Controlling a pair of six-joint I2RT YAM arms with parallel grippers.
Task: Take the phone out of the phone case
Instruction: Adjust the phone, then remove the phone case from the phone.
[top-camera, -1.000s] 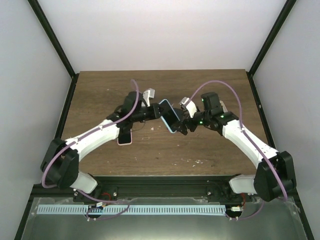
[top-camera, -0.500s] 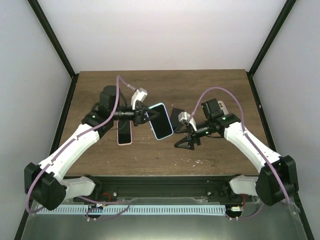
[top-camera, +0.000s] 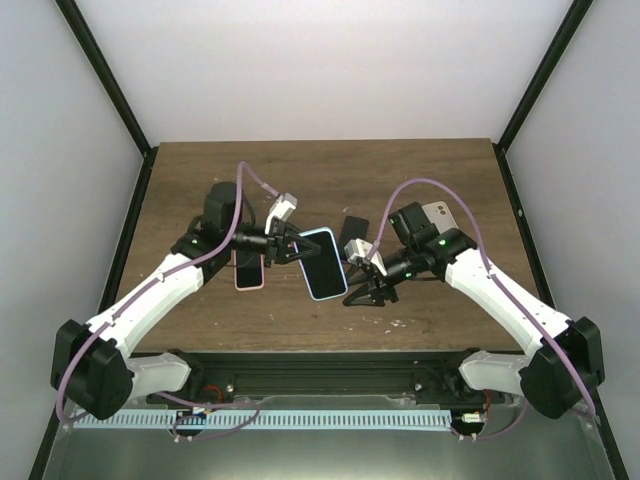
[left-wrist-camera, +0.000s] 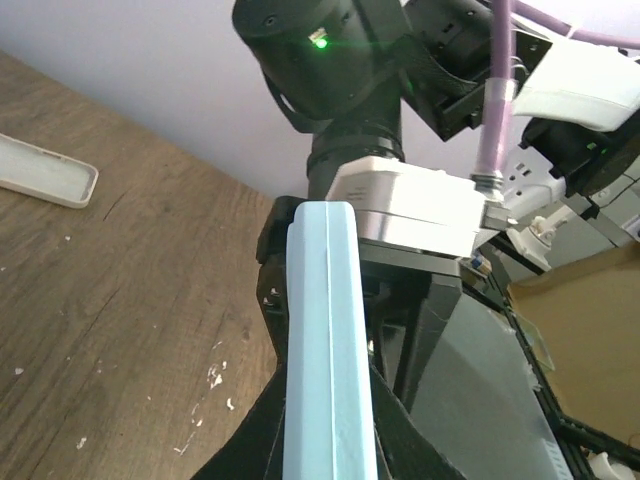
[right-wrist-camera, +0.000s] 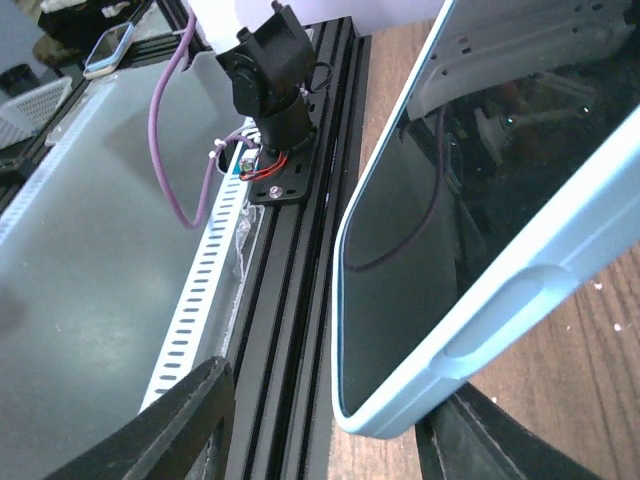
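The phone (top-camera: 322, 262), dark screen up, sits in a light blue phone case (top-camera: 309, 291) and hangs above the table's middle. My left gripper (top-camera: 288, 246) is shut on the case's left end. In the left wrist view the case's blue edge (left-wrist-camera: 325, 330) runs straight up between my black fingers (left-wrist-camera: 250, 440). My right gripper (top-camera: 360, 293) is open at the phone's near right corner. In the right wrist view that corner (right-wrist-camera: 400, 420) lies between the jaws: one finger (right-wrist-camera: 190, 420) stands well clear and the other (right-wrist-camera: 480, 445) sits close under the case.
A pink case (top-camera: 249, 271) lies on the wood under the left arm. A black phone (top-camera: 352, 229) lies behind the held phone, and a pale one (top-camera: 437, 210) behind the right arm. A white case (left-wrist-camera: 45, 172) lies on the table in the left wrist view.
The arms drew apart, with the phone staying in the left gripper. The right gripper then swung to the phone's near right corner, and its jaws have narrowed.
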